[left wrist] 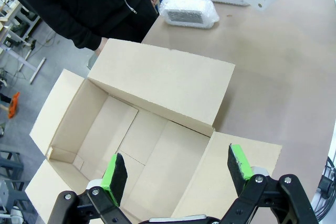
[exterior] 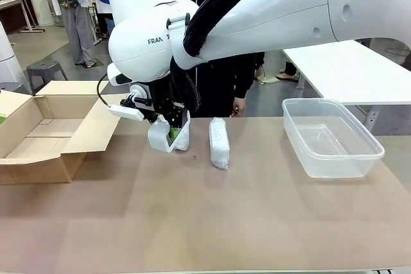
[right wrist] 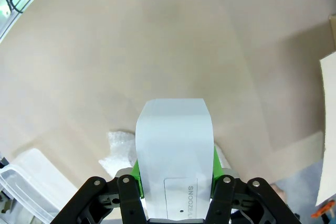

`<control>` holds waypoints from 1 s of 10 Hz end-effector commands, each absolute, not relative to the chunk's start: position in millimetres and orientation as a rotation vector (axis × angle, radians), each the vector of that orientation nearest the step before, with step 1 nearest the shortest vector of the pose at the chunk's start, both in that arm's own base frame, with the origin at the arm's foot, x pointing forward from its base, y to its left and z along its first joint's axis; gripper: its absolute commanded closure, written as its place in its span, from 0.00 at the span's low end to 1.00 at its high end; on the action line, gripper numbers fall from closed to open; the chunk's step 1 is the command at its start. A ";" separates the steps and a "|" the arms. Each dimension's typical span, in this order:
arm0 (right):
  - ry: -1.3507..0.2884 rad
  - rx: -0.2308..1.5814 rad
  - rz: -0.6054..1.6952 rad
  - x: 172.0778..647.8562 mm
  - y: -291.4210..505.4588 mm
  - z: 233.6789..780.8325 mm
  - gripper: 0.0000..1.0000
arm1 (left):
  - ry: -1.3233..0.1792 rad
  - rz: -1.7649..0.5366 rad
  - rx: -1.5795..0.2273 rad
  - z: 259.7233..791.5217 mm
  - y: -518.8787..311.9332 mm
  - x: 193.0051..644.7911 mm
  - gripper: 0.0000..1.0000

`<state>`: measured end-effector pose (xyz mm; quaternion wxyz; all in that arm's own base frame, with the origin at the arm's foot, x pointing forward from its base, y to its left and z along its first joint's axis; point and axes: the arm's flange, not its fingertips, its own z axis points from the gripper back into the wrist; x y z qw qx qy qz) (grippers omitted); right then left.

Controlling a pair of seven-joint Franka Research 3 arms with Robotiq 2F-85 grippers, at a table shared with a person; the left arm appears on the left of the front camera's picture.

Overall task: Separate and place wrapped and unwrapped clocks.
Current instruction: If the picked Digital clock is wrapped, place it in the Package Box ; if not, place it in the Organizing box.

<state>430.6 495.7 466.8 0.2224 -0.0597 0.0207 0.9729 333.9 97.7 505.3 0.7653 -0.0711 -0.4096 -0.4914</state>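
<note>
White, smooth bare clock [right wrist: 174, 140] clamped in the right gripper [exterior: 173, 133], arm reaching across; bubble-wrapped bundle [exterior: 219, 142] at its 3 o'clock. Left gripper [left wrist: 177, 169] hangs wide open over a cardboard box [left wrist: 163, 82].

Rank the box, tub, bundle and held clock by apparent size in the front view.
1. box, though cut off by the picture's edge
2. tub
3. bundle and clock: they look about alike, so unranked

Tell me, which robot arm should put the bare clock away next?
The right one, probably. The right gripper is shut on the clock. The left gripper hangs open over the cardboard box, holding nothing.
</note>
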 end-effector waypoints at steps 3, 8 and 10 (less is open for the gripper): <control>0.054 -0.169 2.687 429.8 495.7 468.9 0.69 | -0.905 -1.084 -0.166 503.3 99.9 335.5 0.00; 0.054 -0.169 2.687 429.8 495.7 468.9 0.69 | -0.905 -1.084 -0.166 503.3 99.9 335.5 0.00; 0.054 -0.169 2.687 429.8 495.7 468.9 0.69 | -0.905 -1.084 -0.166 503.3 99.9 335.5 0.00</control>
